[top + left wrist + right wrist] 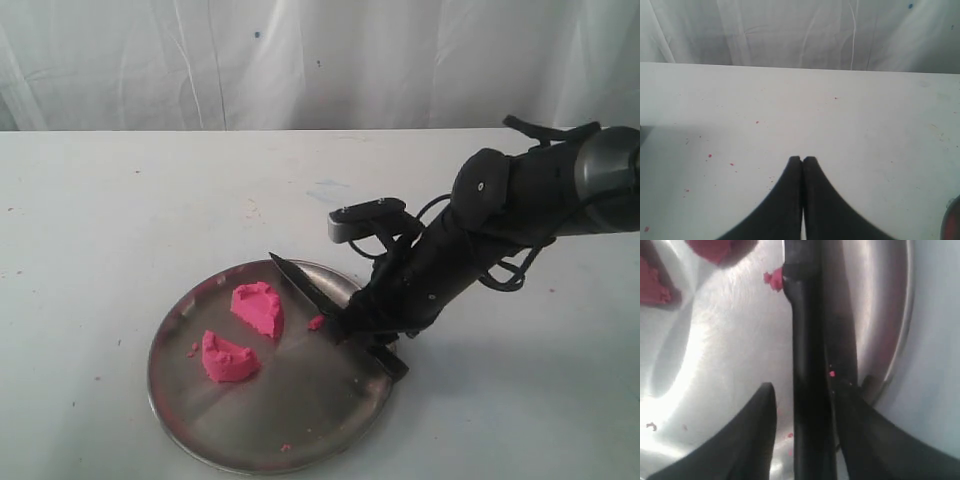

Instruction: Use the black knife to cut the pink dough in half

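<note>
The pink dough lies in two rough wedge chunks on the steel plate (300, 425): one chunk (258, 308) further back and another (228, 358) nearer the front. The black knife (305, 285) rests slanted on the plate's right side, its tip pointing to the back left. My right gripper (365, 335) is low over the plate's right rim. It straddles the knife handle (807, 340) with its jaws open: one finger (762, 405) stands apart from the handle and the other (852, 405) is against it. My left gripper (802, 159) is shut on nothing above bare table.
A small pink crumb (316, 322) lies by the blade, and more crumbs (286, 447) dot the plate's front. Tiny pink specks (709, 156) are scattered on the white table. A white cloth backdrop (300, 60) hangs behind the table.
</note>
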### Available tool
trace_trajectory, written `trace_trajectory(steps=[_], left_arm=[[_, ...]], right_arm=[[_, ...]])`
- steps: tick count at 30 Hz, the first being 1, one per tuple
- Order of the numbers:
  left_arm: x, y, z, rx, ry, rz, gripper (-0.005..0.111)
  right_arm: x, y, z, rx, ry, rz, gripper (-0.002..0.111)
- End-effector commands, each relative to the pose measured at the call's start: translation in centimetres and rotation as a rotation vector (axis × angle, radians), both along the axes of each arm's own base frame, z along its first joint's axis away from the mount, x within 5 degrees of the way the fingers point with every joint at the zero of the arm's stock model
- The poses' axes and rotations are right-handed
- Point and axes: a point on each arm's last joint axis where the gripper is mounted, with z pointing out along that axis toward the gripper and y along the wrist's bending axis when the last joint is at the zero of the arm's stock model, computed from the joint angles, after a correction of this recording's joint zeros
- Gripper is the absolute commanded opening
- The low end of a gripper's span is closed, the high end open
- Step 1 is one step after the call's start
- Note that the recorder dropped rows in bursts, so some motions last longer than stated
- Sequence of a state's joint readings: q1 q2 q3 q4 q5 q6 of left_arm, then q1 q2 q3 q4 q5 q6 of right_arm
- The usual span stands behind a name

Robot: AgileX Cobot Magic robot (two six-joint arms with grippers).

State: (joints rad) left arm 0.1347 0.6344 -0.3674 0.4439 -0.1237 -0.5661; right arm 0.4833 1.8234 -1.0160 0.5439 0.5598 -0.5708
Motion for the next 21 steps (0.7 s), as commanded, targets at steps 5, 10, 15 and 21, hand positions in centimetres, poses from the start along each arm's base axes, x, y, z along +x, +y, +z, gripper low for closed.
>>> trace_trajectory(steps=[5,10,15,21], left_arm=[[-0.1,0.0,-0.1,0.002,-0.009,-0.001,0.000],[-0.1,0.0,-0.2,0.001,0.006,0.005,0.000],[-0.2,0.1,-0.3,0.000,0.020,0.010,0.000],[-0.2,0.1,-0.3,0.000,0.020,0.010,0.000]], right_arm=[[0.4,-0.8,4.4,-0.036,-0.190,0.077,0.037],[1.4,-2.4,5.0,-0.171,-0.299,0.028,0.036],[3.3,-6.4,5.0,-0.212,-0.319,-0.222,0.021],[3.6,-11.1,5.7,-0.193,-0.293,-0.440,0.000]])
